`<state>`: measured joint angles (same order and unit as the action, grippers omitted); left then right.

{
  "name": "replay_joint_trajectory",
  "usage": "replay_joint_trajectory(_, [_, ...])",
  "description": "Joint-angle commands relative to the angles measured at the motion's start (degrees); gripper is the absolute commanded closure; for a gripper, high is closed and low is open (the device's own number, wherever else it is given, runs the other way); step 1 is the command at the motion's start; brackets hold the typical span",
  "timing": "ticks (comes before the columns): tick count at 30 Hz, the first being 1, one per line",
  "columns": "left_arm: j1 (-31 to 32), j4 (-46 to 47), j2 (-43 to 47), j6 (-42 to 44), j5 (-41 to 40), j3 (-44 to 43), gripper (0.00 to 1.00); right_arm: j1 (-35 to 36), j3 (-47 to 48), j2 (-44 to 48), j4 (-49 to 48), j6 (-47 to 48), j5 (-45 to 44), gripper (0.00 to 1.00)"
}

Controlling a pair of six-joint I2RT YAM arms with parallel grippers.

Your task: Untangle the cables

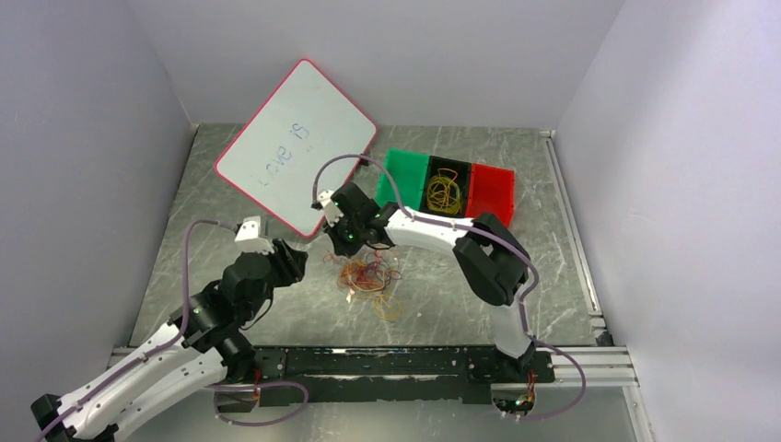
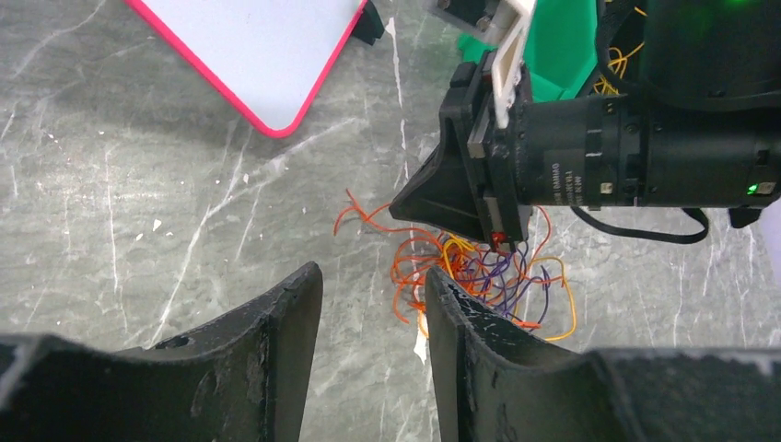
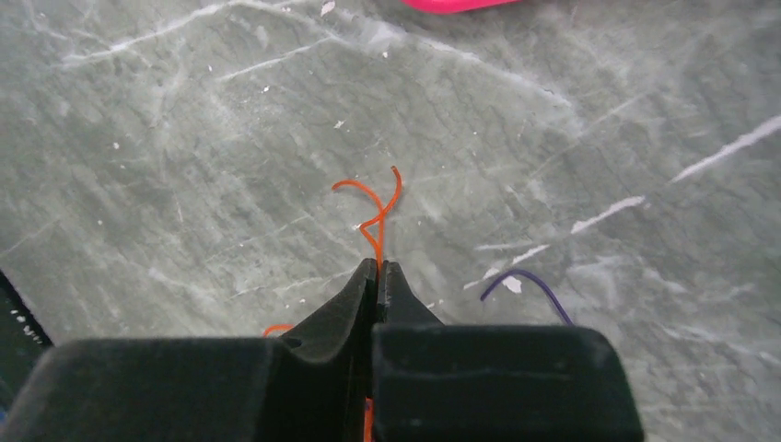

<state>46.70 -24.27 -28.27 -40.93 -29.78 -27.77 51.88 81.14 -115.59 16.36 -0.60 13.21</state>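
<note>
Right pincer (image 3: 378, 269): clamped closed on one orange strand (image 3: 376, 207), tip poking out toward 12 o'clock.
Left pincer (image 2: 373, 281): parted halfway, holding nothing.
Cables (image 1: 370, 278): heaped on bench (image 1: 460, 304), at 3 o'clock of left pincer, 5 o'clock of right, touching its tip.
Room: whiteboard (image 1: 297, 145) at 11, tray (image 1: 402, 175) at 1; bare bench toward 6 and 9, so pull there, I judge.

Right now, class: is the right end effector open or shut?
Shut. In the right wrist view, the right end effector's fingers meet at the tips, pinching an orange cable.
</note>
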Motion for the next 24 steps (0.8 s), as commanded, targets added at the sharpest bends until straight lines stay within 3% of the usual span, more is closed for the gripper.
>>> replay_joint_trajectory(1, [-0.2, 3.0, 1.7, 4.1, 2.0, 0.0, 0.49, 0.2, -0.5, 8.0, -2.4, -2.3, -3.6, 1.0])
replay_joint_trajectory(11, [-0.2, 17.2, 1.9, 17.7, 11.7, -1.2, 0.35, 0.2, -5.8, 27.5, -12.6, -14.8, -5.4, 1.0])
replay_joint_trajectory(24, [-0.2, 33.1, -12.5, 27.1, 18.3, -7.1, 0.21, 0.2, -4.3, 37.2, -16.6, -27.5, -5.8, 1.0])
